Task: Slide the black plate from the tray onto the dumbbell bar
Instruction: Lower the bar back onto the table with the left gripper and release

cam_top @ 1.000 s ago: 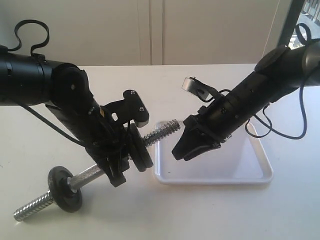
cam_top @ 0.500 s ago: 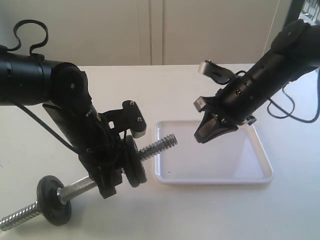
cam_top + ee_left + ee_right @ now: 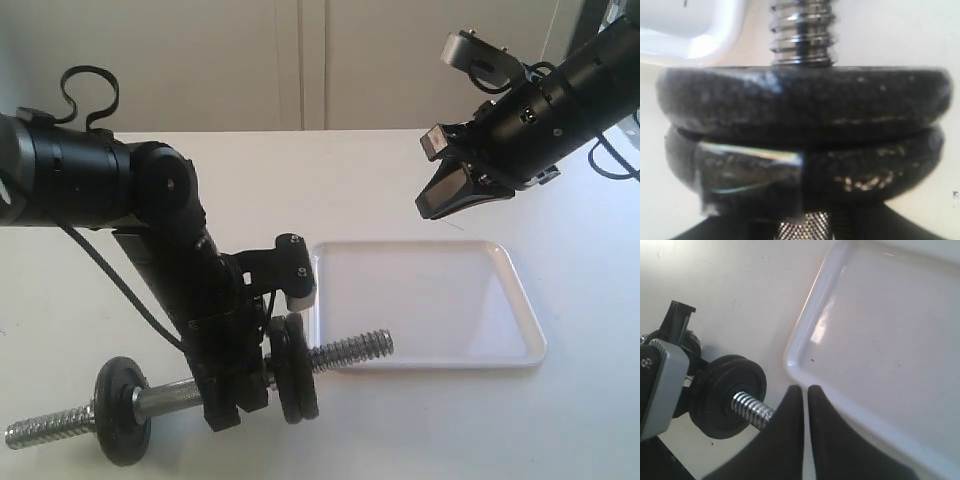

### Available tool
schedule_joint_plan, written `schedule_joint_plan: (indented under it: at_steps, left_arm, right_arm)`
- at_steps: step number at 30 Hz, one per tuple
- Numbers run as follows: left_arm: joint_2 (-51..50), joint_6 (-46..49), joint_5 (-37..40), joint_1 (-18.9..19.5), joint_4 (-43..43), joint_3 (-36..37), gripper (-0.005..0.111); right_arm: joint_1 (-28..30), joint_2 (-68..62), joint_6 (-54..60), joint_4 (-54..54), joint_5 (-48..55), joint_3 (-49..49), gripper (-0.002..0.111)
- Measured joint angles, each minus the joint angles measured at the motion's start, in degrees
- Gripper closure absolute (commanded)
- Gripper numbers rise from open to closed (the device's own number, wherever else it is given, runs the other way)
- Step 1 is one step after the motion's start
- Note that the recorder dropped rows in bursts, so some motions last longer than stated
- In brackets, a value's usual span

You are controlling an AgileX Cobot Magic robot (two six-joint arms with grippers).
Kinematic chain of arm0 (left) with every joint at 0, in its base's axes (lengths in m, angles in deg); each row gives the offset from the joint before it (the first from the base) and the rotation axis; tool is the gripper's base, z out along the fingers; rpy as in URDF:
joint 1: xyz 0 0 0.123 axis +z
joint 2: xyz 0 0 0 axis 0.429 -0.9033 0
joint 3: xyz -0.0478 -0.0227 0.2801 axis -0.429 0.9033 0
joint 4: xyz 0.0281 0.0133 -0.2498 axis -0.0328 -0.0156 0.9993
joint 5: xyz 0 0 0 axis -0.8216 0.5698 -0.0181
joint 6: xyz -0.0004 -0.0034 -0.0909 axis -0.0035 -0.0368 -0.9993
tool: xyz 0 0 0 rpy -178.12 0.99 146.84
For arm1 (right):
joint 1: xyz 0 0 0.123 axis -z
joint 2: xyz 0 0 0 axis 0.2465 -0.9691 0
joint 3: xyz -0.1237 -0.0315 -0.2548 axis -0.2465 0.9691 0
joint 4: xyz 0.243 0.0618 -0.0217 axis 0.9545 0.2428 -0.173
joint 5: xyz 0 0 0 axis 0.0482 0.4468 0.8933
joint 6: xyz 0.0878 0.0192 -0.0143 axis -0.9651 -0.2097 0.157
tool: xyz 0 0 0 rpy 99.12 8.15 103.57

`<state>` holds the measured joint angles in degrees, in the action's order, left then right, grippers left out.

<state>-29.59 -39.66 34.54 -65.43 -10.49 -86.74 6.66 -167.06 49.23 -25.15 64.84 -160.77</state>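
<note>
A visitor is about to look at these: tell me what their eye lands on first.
Two black plates sit stacked on the chrome dumbbell bar, which the left fingers grip low at the left. Up right, the right fingers hang shut, raised over the white tray.

Looks matte black and tubular across left arm [image 3: 90, 185] and right arm [image 3: 575, 85]; carries looped black cable [image 3: 88, 70] at ten o'clock, grey camera block [image 3: 298, 287] near six, screw [image 3: 172, 184] on round joint.
</note>
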Motion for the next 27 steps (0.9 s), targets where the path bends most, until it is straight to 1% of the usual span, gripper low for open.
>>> schedule_joint_plan:
  at_steps: [7,24,25,27]
  left_arm:
    - [-1.04,2.48,0.13,-1.35,0.27,0.00,0.107]
    - [-3.37,2.71,-0.84,-1.35,2.12,-0.25,0.106]
    - [-3.37,2.71,-0.84,-1.35,2.11,-0.25,0.105]
    - [-3.37,2.71,-0.84,-1.35,2.11,-0.25,0.095]
  right_arm:
    - [0.00,0.00,-0.07,0.00,-0.45,0.00,0.104]
    - [0.00,0.00,-0.07,0.00,-0.56,0.00,0.104]
    - [0.00,0.00,-0.07,0.00,-0.56,0.00,0.104]
    - [0.00,0.00,-0.07,0.00,-0.56,0.00,0.104]
